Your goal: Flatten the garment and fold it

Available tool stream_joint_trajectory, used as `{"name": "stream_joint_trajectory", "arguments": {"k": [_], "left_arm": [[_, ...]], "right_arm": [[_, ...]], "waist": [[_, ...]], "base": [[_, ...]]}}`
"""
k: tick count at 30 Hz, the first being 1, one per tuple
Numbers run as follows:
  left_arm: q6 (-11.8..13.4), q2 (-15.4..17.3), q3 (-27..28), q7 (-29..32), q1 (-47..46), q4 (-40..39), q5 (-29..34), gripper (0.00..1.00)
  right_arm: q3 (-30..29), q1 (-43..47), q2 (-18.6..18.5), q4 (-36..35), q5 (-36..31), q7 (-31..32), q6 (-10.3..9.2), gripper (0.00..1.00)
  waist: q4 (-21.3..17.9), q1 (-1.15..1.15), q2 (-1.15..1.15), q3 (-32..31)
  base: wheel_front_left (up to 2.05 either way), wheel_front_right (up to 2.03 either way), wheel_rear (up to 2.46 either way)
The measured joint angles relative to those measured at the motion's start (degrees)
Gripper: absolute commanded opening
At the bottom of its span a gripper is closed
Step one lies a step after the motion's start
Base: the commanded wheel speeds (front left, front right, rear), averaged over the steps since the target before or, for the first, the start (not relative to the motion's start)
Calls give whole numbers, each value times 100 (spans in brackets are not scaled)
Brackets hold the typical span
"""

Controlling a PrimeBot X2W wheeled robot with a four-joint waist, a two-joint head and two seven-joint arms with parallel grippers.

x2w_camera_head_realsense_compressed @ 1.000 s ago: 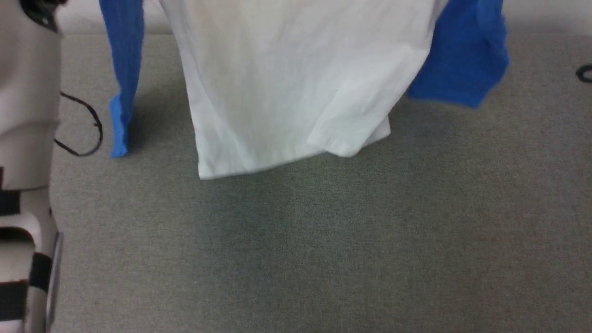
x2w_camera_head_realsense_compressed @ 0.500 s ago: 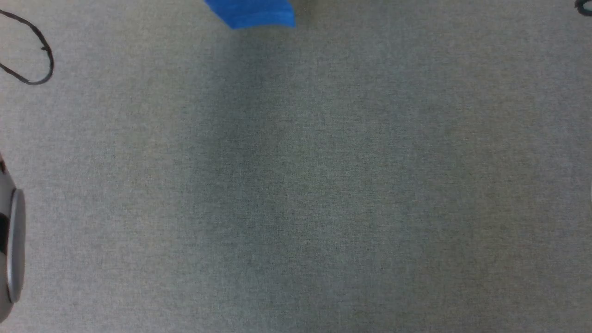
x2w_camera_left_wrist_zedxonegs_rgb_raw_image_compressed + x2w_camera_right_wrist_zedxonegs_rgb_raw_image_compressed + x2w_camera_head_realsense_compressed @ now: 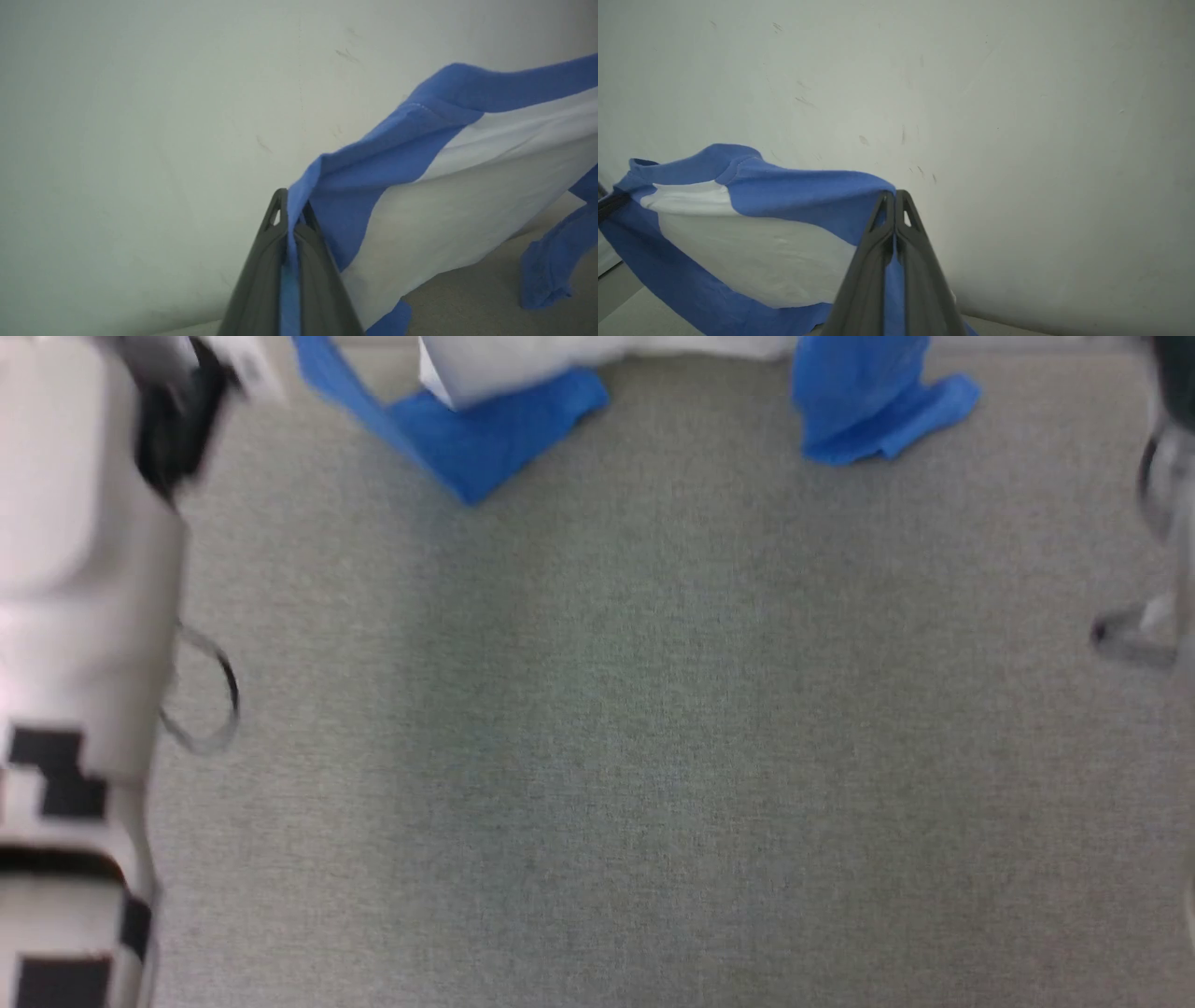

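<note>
While our left tool and right tool are each pinched tight on a blue shoulder | garment hangs stretched btwn them, sleeve ends touching table by the wall | imo we'd hold tension even + lower slow so it lands w/o creases

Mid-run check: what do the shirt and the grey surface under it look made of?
The garment: soft matte knit, probably cotton jersey; it drapes, creases and shows a stitched seam. The grey surface: matte, finely speckled weave, likely short-pile carpet or felt-like cloth; which one is unclear.
</note>
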Motion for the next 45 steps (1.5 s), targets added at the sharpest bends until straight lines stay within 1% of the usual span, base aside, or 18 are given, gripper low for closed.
{"name": "stream_joint_trajectory", "arguments": {"k": [3, 5, 8, 9, 13, 15, 17, 19, 22, 26, 30, 34, 39, 40, 41, 42, 43, 45], "left_arm": [[-7, -13, 66, 97, 773, -289, -315, 0], [-1, -45, 111, 192, 1375, -566, -525, 0], [75, -81, 170, 432, 2410, -1112, -794, 0], [142, -87, 190, 546, 2793, -1312, -904, 0], [586, -80, 268, 920, 4301, -2104, -1189, 0], [806, -78, 296, 1100, 4992, -2459, -1313, 0], [1001, -57, 300, 1247, 5572, -2684, -1366, 0], [1172, -48, 299, 1434, 6053, -2872, -1438, 0], [1396, -36, 277, 1730, 6598, -3100, -1557, 0], [1646, 8, 219, 2198, 7069, -3274, -1650, 0], [1868, 68, 155, 2683, 7363, -3516, -1728, 0], [2057, 176, 94, 3159, 7538, -3711, -1789, 0], [2229, 187, 152, 3306, 7607, -3844, -1951, 0], [2232, 181, 168, 3307, 7608, -3851, -1969, 45], [2240, 171, 189, 3307, 7610, -3862, -2002, 100], [2262, 163, 213, 3306, 7613, -3882, -2029, 100], [2335, 178, 258, 3308, 7613, -3891, -2028, 100], [2385, 220, 390, 3307, 7629, -3940, -2083, 100]], "right_arm": [[34, 986, -180, -522, 391, 2, 1, 0], [29, 1748, -363, -880, 416, -12, 5, 0], [-145, 3003, -414, -1339, 468, 34, 7, 0], [-193, 3429, -372, -1484, 469, 83, 7, 0], [-425, 4959, -56, -1862, 442, 309, 8, 0], [-494, 5565, 88, -1940, 320, 402, 8, 0], [-485, 6026, 144, -1990, 122, 497, 14, 0], [-549, 6367, 265, -2019, 45, 566, 32, 0], [-514, 6736, 250, -2079, -332, 775, 34, 0], [-495, 7082, 231, -2168, -671, 1241, 43, 0], [-508, 7383, 180, -2372, -933, 1923, 43, 0], [-538, 7571, 190, -2564, -1021, 2684, 43, 0], [-572, 7623, 282, -2740, -1046, 3030, 41, 0], [-582, 7623, 301, -2743, -1069, 3028, 41, 0], [-591, 7622, 316, -2742, -1082, 3027, 41, 7], [-594, 7622, 330, -2742, -1105, 3021, 40, 45], [-623, 7622, 338, -2747, -1124, 3010, 21, 100], [-681, 7623, 339, -2780, -1120, 3003, -2, 100]], "waist": [[19, 0, 0, -244], [34, -1, 0, -424], [55, -1, 0, -707], [62, -2, 0, -805], [84, -2, 0, -1167], [95, -3, 0, -1331], [108, -3, 0, -1473], [123, -2, 0, -1601], [152, -2, 0, -1760], [199, -1, 0, -1893], [245, 0, 0, -1949], [263, 0, 0, -1951], [259, 1, 0, -1923], [258, 1, 0, -1922], [257, 0, 0, -1923], [257, 1, 0, -1924], [256, 1, 0, -1926], [255, 1, 0, -1939]], "base": [[0, 0, 0], [0, 0, 0], [0, 0, 0], [0, 0, 0], [0, 0, 0], [0, 0, 0], [0, 0, 0], [0, 0, 0], [0, 0, 0], [0, 0, 0], [0, 0, 0], [0, 0, 0], [0, 0, 0], [0, 0, 0], [0, 0, 0], [0, 0, 0], [0, 0, 0], [0, 0, 0]]}}
